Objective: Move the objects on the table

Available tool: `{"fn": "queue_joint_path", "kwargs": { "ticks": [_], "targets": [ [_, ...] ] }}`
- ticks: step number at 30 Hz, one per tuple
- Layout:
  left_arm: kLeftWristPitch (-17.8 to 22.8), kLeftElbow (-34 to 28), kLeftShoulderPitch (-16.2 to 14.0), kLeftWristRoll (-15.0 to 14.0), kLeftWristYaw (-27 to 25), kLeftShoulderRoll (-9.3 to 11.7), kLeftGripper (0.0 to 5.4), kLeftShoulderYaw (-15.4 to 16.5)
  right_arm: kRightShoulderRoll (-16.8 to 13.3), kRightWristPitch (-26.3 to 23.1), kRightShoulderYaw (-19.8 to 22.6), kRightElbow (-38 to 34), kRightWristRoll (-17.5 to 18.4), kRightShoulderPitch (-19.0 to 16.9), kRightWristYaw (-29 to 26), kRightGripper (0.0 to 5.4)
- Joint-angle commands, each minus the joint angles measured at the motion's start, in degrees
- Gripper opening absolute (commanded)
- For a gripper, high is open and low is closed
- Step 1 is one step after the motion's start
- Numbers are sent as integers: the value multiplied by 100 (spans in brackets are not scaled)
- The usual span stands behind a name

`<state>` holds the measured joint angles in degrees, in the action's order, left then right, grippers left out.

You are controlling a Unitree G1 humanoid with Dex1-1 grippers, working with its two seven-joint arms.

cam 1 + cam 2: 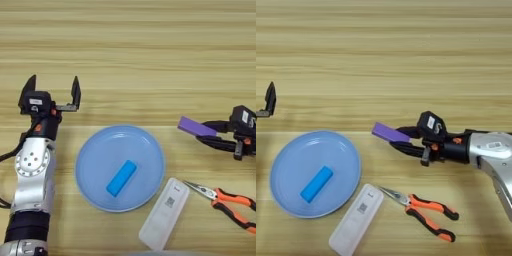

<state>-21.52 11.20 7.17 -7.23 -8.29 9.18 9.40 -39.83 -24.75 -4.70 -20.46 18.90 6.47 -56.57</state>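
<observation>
The right claw (401,140) grips the purple block (390,133) above the desk (130,50), right of the light-blue plate (90,160), which holds the blue block (121,178). The white remote (164,214) lies beside orange-handled pliers (423,210). The left claw (50,92) stands open, half cut off in the right eye view

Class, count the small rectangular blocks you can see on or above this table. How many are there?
2. The bright-blue block lies in the light-blue plate; the purple block is held in the right gripper. None appears hidden.
</observation>
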Motion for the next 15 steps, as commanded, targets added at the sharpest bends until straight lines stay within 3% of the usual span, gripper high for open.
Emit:
{"fn": "queue_joint_path", "kwargs": {
  "ticks": [1, 4, 15],
  "targets": [
    [66, -32, -28, -11, -8, -29, 540, -21, 129, -239, -260, -189, -8, 305, 160, 141],
    [62, -38, -31, -14, -4, -23, 540, -15, 280, -388, -486, -273, -36, 455, 305, 141],
    [60, -44, 31, -25, -38, 33, 540, 3, 1336, -939, -1407, 34, -217, 1127, 1019, 141]
  ]
}}
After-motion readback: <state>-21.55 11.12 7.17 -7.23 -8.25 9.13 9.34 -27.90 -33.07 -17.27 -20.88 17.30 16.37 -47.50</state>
